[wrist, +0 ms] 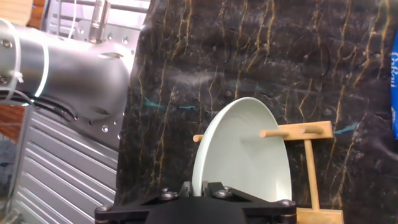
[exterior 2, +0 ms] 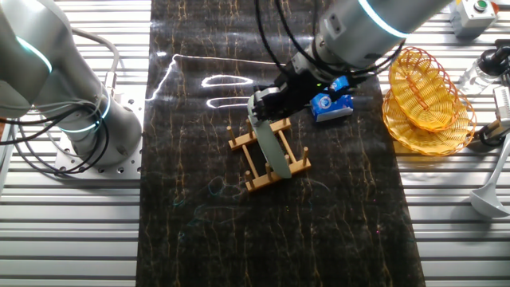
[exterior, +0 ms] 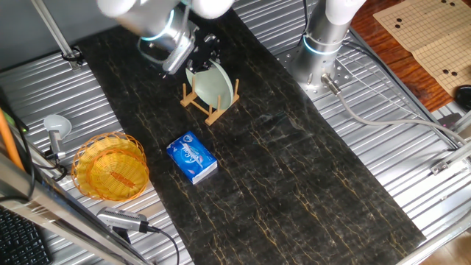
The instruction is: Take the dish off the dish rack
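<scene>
The pale mint-green dish stands on edge between the pegs of the small wooden dish rack on the dark mat. My gripper is at the dish's upper rim. In the other fixed view the dish leans in the rack with the gripper at its top end. In the hand view the dish fills the lower middle, and its rim sits between my two fingers, which press on both sides of it; the gripper is shut on it. Rack pegs show to the right.
A blue packet lies on the mat in front of the rack. A yellow-orange wicker basket sits at the mat's left edge. A second arm's base stands at the back right. A wooden game board lies far right.
</scene>
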